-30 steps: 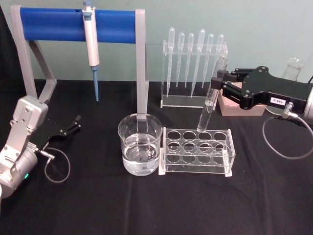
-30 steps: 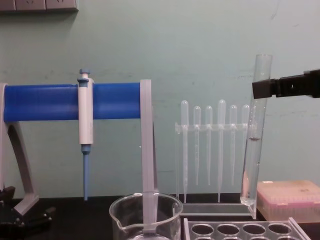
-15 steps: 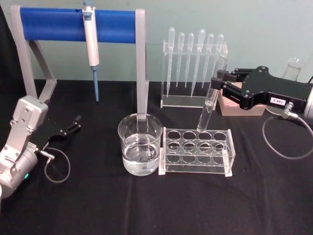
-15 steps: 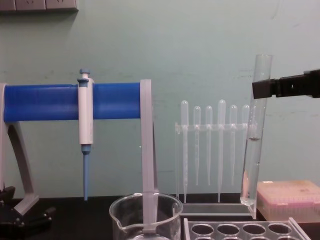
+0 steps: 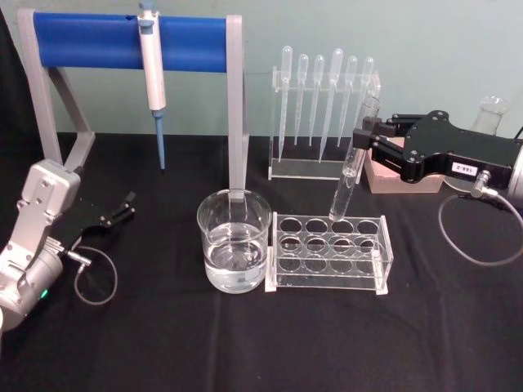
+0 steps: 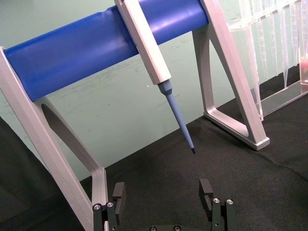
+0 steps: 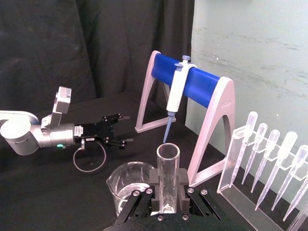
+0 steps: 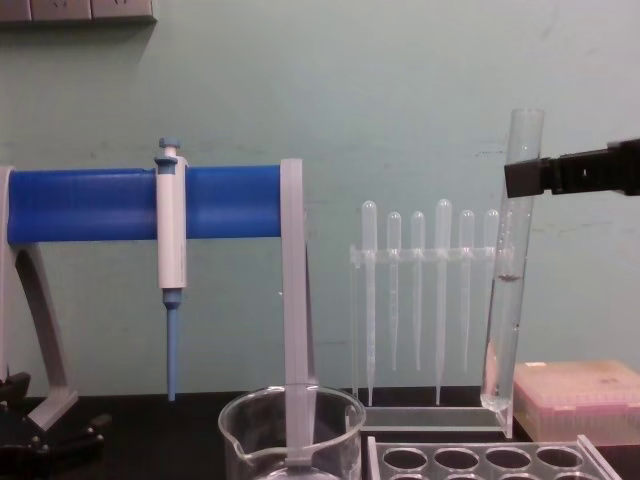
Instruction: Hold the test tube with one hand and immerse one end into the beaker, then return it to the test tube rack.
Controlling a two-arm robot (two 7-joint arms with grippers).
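Broadly, a black worktop (image 5: 245, 343) carries everything. The largest piece on it is the grey stand with a blue bar (image 5: 90, 41), far to the left of the right gripper (image 5: 364, 135) and behind it, with a white-and-blue pipettor (image 5: 152, 73) hanging from the bar tip-down. A clear holder (image 5: 323, 167) with 6 bulb-topped pipettes (image 5: 335, 90) stands just behind and to the left of that gripper, and a pink box (image 8: 580, 395) sits below and behind it. The clear test tube rack (image 5: 327, 273) lies below the right gripper and slightly nearer the robot. The beaker (image 5: 214, 245), partly filled with clear liquid, stands touching or nearly touching the rack's left end, down and to the left of the gripper.

The right gripper is clamped on the test tube (image 5: 350, 175) a little below its rim. The tube hangs tilted, with its round bottom just above a back-row hole of the rack, not yet inside it and well apart from the beaker. The left gripper (image 6: 163, 192) sits low over the worktop far to the left, with its fingers spread wide and nothing between them.
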